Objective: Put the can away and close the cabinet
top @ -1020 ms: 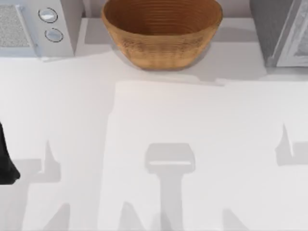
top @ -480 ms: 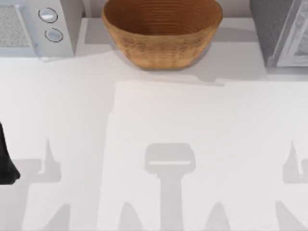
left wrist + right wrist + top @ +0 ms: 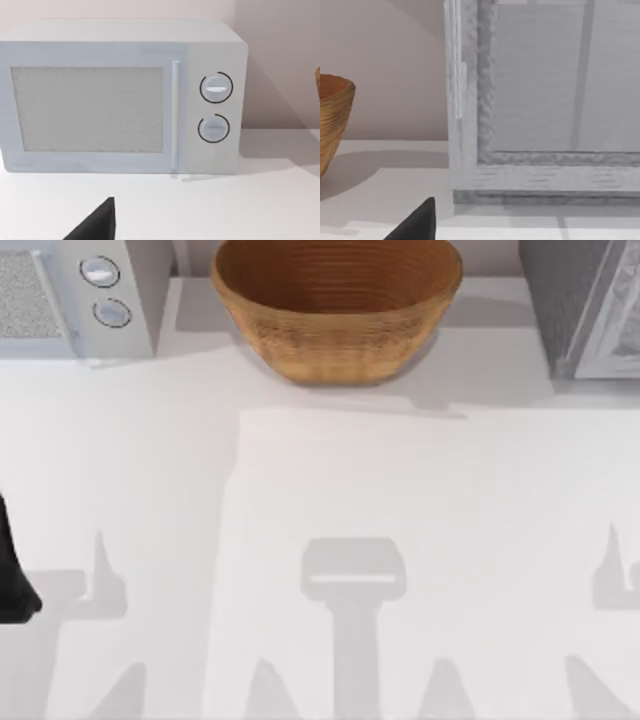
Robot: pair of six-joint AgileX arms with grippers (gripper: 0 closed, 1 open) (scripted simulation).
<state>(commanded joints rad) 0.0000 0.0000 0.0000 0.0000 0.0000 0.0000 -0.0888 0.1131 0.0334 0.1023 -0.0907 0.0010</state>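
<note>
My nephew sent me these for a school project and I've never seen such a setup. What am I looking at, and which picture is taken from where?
This is a computer-rendered scene of a two-armed AgileX robot at a white table. One picture looks down at a slant from above. At the table's back edge stand a white microwave on the left, a wicker basket in the middle, and a grey cabinet on the right. A dark piece of the left arm pokes in at the left edge.

The other two pictures come from cameras on the arms' wrists. The left one faces the microwave, door shut, two dials beside it. The right one faces the cabinet, with the basket's edge beside it. The dark wedge low in each is part of that arm's own gripper. No held object is visible.
</note>
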